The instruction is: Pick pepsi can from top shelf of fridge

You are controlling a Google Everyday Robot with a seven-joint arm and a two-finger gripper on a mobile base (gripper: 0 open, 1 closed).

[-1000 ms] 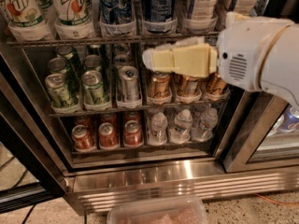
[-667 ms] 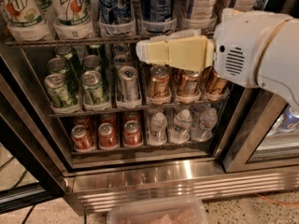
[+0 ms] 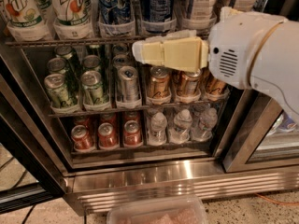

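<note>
Camera view faces the fridge [image 3: 154,178], where the top shelf [image 3: 70,42] carries the pepsi can [image 3: 114,3]. The can stands upright with its long axis vertical and its printed figure facing outward, between a 7UP bottle [image 3: 70,6] and another blue can [image 3: 156,1]. The cream gripper [image 3: 139,52] reaches in level from the right, its tip just below the can's base and in front of the shelf rail; how far open it is cannot be told.

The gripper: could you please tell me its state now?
Gripper: state cannot be told; it is at the top shelf rail, below the pepsi can.
</note>
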